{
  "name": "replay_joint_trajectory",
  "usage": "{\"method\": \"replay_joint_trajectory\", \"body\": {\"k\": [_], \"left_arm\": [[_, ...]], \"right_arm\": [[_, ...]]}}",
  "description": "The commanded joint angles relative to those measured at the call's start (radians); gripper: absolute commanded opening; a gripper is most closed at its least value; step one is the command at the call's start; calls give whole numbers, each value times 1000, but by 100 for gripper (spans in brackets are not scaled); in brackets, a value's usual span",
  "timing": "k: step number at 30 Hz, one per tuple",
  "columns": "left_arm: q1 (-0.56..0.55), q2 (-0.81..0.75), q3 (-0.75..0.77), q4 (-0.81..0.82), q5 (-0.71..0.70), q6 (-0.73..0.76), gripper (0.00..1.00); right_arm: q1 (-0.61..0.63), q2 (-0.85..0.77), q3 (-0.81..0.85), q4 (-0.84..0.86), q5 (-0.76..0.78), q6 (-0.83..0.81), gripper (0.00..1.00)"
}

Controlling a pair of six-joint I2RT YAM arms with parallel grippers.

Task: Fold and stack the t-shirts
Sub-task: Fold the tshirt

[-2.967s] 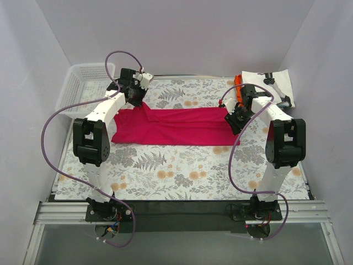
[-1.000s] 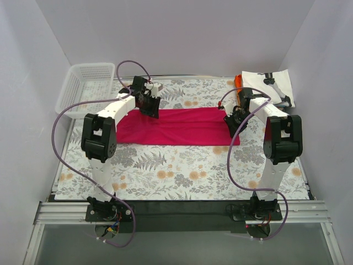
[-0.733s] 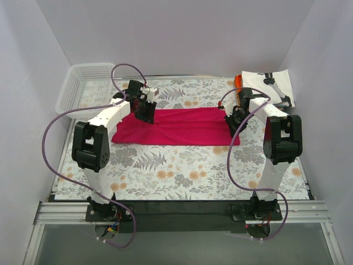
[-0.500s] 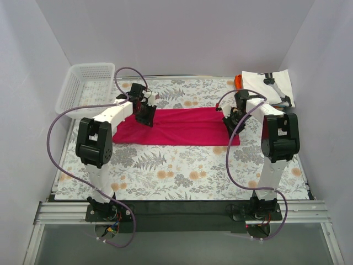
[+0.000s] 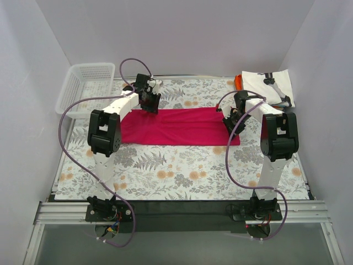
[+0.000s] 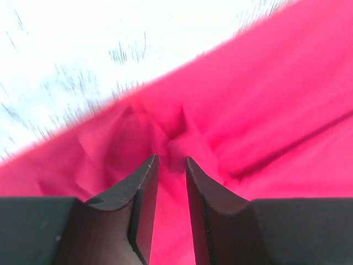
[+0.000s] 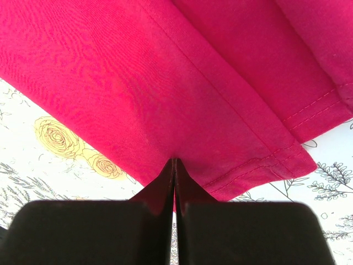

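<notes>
The crimson-pink t-shirt (image 5: 182,126) lies spread as a long, flat band across the far half of the floral table (image 5: 182,171), running from left to right between the two arms. Its near edge is straight. Its right end shows a stitched hem with layered folds above it in the right wrist view.

Left gripper (image 5: 149,102): positioned at the far left corner of the crimson-pink t-shirt. In the left wrist view its fingers (image 6: 142,193) stand nearly together with a narrow gap, the tips just over a puckered spot of the crimson cloth. That view is blurred towards the top.

Right gripper (image 5: 229,118): positioned at the right end of the same shirt. In the right wrist view the two fingers are pressed fully together, with the tips resting on the cloth just inside the hem. Whether any cloth is caught between them cannot be determined.

Containers: one white mesh basket (image 5: 69,94) stands at the far left corner, partly off the table's edge, just beside the left end of the crimson-pink t-shirt but not touching it.

The white t-shirt (image 5: 256,83), with black print, lies folded at the far right corner. The orange t-shirt (image 5: 237,81) shows as a narrow strip at the white one's left edge, touching it. Both lie well apart from the basket.
</notes>
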Motion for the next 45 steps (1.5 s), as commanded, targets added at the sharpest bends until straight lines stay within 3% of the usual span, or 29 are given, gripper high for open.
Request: {"method": "replay_joint_trajectory", "body": {"k": [1, 7, 10, 15, 31, 45], "left_arm": [[-2, 10, 99, 26, 42, -8, 29], [5, -1, 110, 65, 24, -4, 34], [17, -28, 109, 37, 15, 27, 44], [25, -99, 0, 57, -48, 111, 47], [36, -75, -60, 120, -174, 183, 47], [39, -154, -37, 115, -99, 200, 40]], "right_arm": [[-1, 9, 9, 16, 25, -2, 1], [-1, 7, 15, 16, 16, 0, 2], [1, 0, 15, 13, 10, 3, 3], [-1, -8, 4, 13, 14, -3, 5], [0, -8, -2, 15, 14, -5, 5], [1, 3, -11, 16, 11, -10, 4]]}}
